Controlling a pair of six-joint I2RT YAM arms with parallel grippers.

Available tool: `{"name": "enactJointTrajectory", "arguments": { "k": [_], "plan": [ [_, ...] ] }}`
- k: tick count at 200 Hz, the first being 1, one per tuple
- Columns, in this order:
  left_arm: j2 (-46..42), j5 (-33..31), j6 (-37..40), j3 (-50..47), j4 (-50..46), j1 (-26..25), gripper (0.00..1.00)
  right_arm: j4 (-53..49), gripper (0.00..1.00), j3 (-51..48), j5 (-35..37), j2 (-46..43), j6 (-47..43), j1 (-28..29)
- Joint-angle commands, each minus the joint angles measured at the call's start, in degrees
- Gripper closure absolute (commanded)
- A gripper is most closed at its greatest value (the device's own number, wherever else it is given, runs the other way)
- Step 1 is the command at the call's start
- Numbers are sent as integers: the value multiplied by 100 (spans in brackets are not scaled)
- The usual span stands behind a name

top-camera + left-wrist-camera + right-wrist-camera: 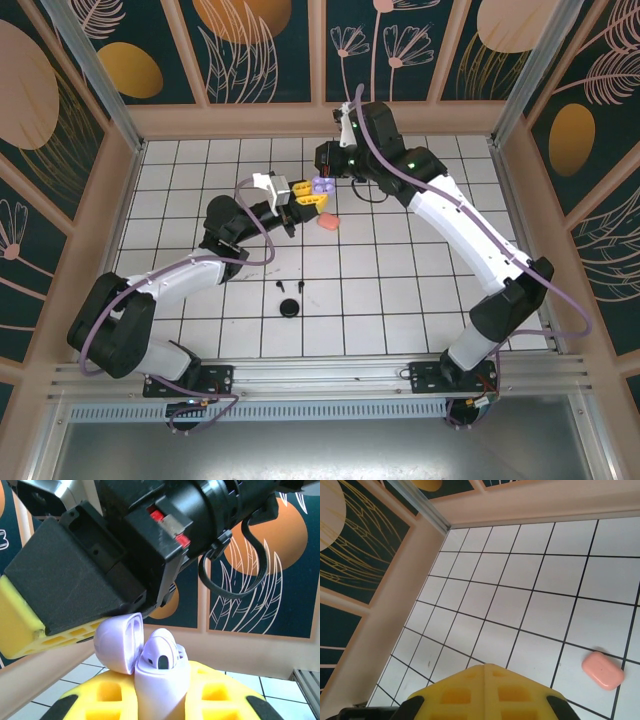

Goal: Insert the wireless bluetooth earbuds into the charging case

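Observation:
My left gripper [162,692] is shut on the lilac charging case [161,685], holding it upright above the table with its lid [117,642] swung open. A lilac earbud [160,652] sits in the case with its head showing above the rim. From above, the lilac case [322,187] is at the tip of my left gripper [305,196]. My right gripper [325,172] hovers right over the case, and its yellow fingers [487,680] are pressed together with nothing between them. Two black earbuds [278,285] [301,288] lie on the tiles nearer the front.
A closed salmon-pink case [328,224] [602,670] lies on the tiles just below the held case. A round black case [290,307] rests near the black earbuds. The right arm's black housing [150,545] hangs very close above the lilac case.

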Motion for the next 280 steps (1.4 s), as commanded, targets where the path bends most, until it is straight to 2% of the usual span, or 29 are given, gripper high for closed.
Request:
{"name": "enactJointTrajectory", "arguments": {
  "k": [1,40,65,85,97,101,119,151,183,210,254,280],
  "plan": [
    [6,-125,79,213,169,-5,100,-400,99,-252,-178,-465,-69,284],
    [14,-282,-14,222,226,-5,100,-380,100,-1015,-42,-1068,227,484],
    [31,-328,-123,224,185,-10,100,-190,99,-1318,521,-1512,508,315],
    [79,-437,-211,194,-43,-20,100,206,92,-1860,1121,-2138,894,-38],
    [157,-587,-275,171,-290,-40,100,472,77,-2311,1335,-2598,1163,-285],
    [183,-623,-321,158,-378,-44,100,536,76,-2429,1337,-2677,1204,-331],
    [396,-821,-669,100,-636,-75,100,674,71,-3055,1386,-3128,1394,-484],
    [947,-1145,-1599,237,-1334,-195,100,634,57,-3940,1449,-3516,1637,-500],
    [1834,-1304,-2409,723,-2246,-381,100,774,50,-4667,1426,-3802,1821,-501],
    [2715,-1203,-2752,1389,-2805,-551,94,797,49,-5014,1425,-3940,1932,-496],
    [3797,-1172,-3301,2169,-3009,-639,85,678,48,-5150,1520,-4133,1952,-501],
    [4122,-1250,-3390,2542,-3352,-673,72,597,46,-5066,1515,-4176,1895,-497]
  ]
}}
